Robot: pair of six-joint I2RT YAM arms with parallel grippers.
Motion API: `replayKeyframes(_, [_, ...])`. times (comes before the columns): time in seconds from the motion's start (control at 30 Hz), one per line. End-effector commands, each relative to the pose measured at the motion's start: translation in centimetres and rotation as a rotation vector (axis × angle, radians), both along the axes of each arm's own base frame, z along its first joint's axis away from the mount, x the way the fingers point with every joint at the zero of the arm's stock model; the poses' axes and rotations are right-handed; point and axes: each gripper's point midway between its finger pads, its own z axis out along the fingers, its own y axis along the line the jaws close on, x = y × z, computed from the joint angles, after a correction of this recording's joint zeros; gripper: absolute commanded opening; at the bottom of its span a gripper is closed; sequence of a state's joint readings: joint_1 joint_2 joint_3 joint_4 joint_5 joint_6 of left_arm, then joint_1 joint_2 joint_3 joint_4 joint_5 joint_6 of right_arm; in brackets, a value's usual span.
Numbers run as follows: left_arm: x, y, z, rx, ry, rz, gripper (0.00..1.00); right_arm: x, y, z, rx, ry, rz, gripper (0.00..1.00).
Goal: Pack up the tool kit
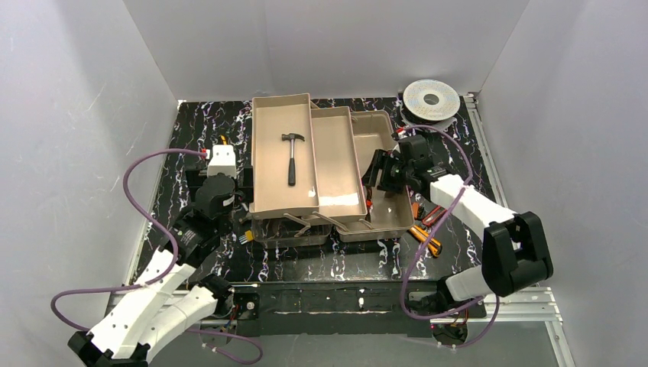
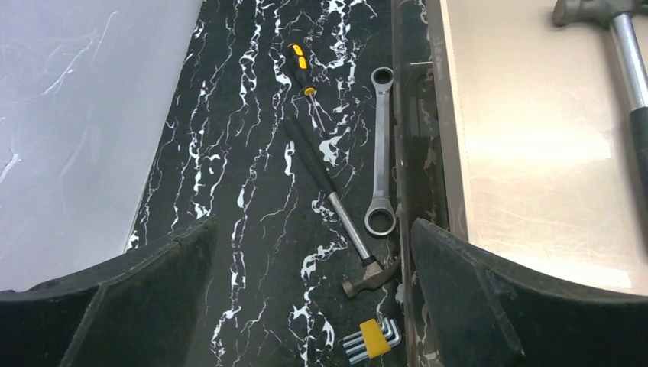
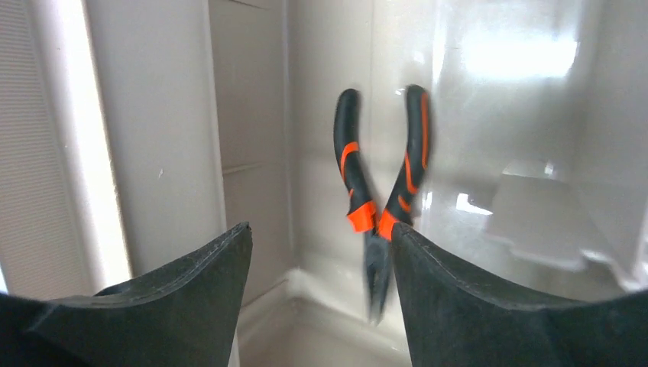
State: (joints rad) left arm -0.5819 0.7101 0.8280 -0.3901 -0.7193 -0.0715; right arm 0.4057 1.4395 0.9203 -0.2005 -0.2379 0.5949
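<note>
The tan toolbox stands open, its two trays (image 1: 336, 160) swung out to the left of the base bin (image 1: 390, 218). A black-handled hammer (image 1: 292, 157) lies in the left tray. My right gripper (image 3: 321, 229) is open inside the bin. Orange-and-black pliers (image 3: 382, 183) are let go, down in the bin beneath its fingers. My left gripper (image 2: 312, 229) is open and holds nothing. It hovers over the table left of the toolbox, above a small hammer (image 2: 336, 199), a ring wrench (image 2: 380, 153), a yellow-and-black screwdriver (image 2: 300, 65) and hex keys (image 2: 372, 338).
A silver-white spool (image 1: 432, 99) sits at the back right corner. More orange-handled tools (image 1: 424, 233) lie on the table by the bin's near right corner. White walls close in the table on three sides.
</note>
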Motion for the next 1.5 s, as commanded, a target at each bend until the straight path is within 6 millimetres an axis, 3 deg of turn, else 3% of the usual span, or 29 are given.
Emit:
replayKeyframes(0.0, [0.5,0.5,0.6,0.007,-0.021,0.052,0.98,1.2,-2.3,6.0,-0.066,-0.218,-0.042,0.75])
replayKeyframes(0.17, [0.5,0.0,-0.5,0.025,0.059,0.037,0.98,0.6,-5.1,9.9,-0.111,-0.340,-0.089,0.71])
replayKeyframes(0.23, [-0.2,0.1,-0.7,-0.045,0.128,0.103,0.98,0.1,-5.8,10.4,-0.118,-0.369,-0.108,0.70])
replayKeyframes(0.4, [-0.8,3.2,-1.9,-0.395,0.191,0.258,0.98,-0.8,-6.7,9.9,-0.134,-0.385,-0.124,0.69])
replayKeyframes(0.53, [-1.0,5.3,-5.6,-0.602,0.402,0.425,0.98,-1.2,-6.3,9.7,-0.107,-0.375,-0.110,0.68])
replayKeyframes(0.7, [-1.9,5.2,-11.0,-0.760,0.665,0.589,0.97,-1.9,-6.1,9.6,-0.087,-0.371,-0.094,0.68])
replayKeyframes(0.9, [-2.0,4.7,-14.1,-0.855,0.646,0.656,0.81,-2.9,-6.2,9.8,-0.072,-0.386,-0.089,0.68])
replayKeyframes(0.97, [-1.8,3.8,-15.1,-0.897,0.660,0.630,0.81,-3.3,-6.3,9.8,-0.071,-0.387,-0.088,0.68])
replayKeyframes(1.13, [1.1,1.5,-16.5,-1.000,0.677,0.468,0.91,-3.9,-6.3,9.9,-0.062,-0.396,-0.077,0.67])
replayKeyframes(1.23, [3.5,2.0,-16.6,-1.010,0.622,0.464,0.92,-4.1,-6.0,10.2,-0.045,-0.395,-0.058,0.67])
replayKeyframes(1.47, [6.7,3.9,-18.4,-0.961,0.653,0.556,0.69,-4.8,-5.1,10.9,-0.009,-0.376,-0.012,0.67])
